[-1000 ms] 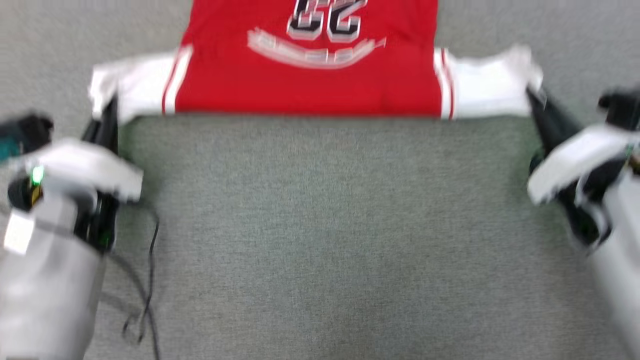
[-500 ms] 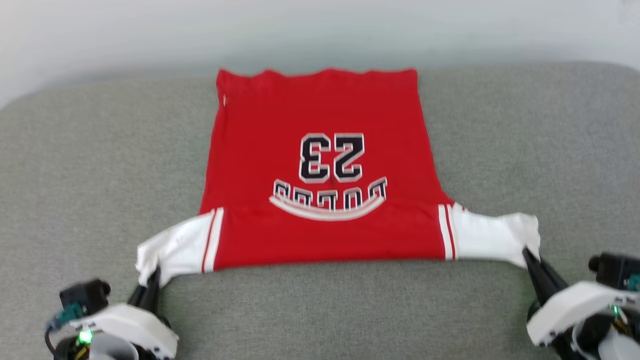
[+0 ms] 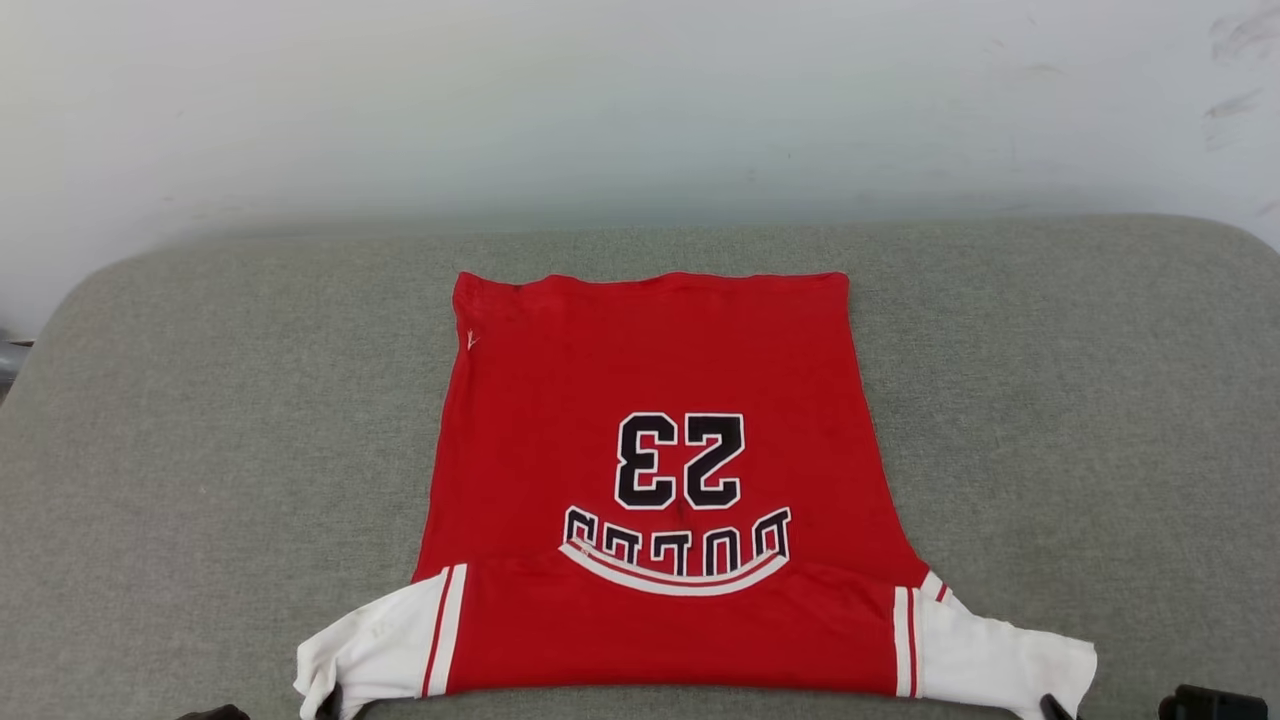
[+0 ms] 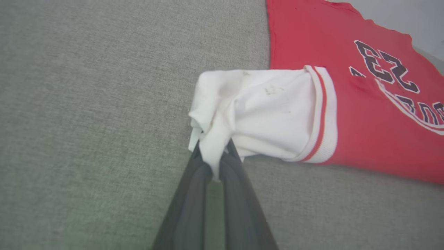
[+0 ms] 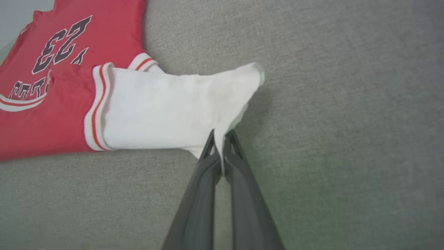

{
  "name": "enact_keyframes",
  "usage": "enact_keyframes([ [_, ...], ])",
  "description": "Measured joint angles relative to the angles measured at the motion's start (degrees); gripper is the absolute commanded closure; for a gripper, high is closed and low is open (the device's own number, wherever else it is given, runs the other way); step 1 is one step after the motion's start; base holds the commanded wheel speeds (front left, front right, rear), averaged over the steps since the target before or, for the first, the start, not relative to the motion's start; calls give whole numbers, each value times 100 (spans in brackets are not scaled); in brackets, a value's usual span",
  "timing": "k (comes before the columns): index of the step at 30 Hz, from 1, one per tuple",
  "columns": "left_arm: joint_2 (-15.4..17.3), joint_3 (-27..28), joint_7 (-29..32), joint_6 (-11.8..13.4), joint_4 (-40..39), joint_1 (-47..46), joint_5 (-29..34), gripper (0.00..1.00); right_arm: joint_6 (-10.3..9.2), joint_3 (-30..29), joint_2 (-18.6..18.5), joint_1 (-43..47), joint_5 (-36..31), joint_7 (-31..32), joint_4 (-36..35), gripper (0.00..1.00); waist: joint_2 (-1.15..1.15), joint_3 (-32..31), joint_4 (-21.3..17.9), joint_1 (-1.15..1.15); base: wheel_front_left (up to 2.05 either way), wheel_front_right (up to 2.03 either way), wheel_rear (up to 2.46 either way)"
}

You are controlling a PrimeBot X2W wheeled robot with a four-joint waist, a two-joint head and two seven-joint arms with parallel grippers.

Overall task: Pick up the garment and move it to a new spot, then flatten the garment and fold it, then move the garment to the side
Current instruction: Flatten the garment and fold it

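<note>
Shirt (image 3: 650, 400): red, flat on the middle of the gray cushion (image 3: 200, 450), number upside down, near part folded over the letters | left gripper (image 4: 211, 156): pinching the tip of the white left sleeve (image 4: 263, 111) | right gripper (image 5: 220, 146): pinching the tip of the white right sleeve (image 5: 173, 107)

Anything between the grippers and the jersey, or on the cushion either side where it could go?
Nothing visible. The left gripper is shut on one white sleeve of the garment, and the right gripper on the other sleeve, with nothing between. The grey cushion on both sides of the garment shows bare fabric.
</note>
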Motion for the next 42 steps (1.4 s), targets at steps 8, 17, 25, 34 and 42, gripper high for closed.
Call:
enact_keyframes([
  [8, -3, -175, 141, 320, -546, 97, 220, 100, -4, -100, 116, -20, -226, 209, -121, 0, 0, 34, 103, 1, 0, 0, 0],
  [17, -78, -333, 152, 646, -1304, -251, 559, 100, -4, -282, -223, -1688, -123, 622, 109, 0, 0, 491, 312, 2, 0, 0, 0],
  [25, -360, -545, 49, 594, -1741, -933, 867, 100, -4, -21, -884, -3708, 135, 1785, 1218, 0, 0, 1203, 758, 3, 0, 0, 0],
  [34, -730, -698, -47, 363, -1975, -1540, 1166, 100, -4, 332, -1392, -5669, 103, 2713, 2196, 0, 0, 1924, 1439, 3, 0, 0, 0],
  [42, -990, -722, -60, 88, -2102, -1926, 1386, 100, -4, 543, -1505, -6690, -237, 3064, 2788, 0, 0, 2585, 1849, 3, 0, 0, 0],
])
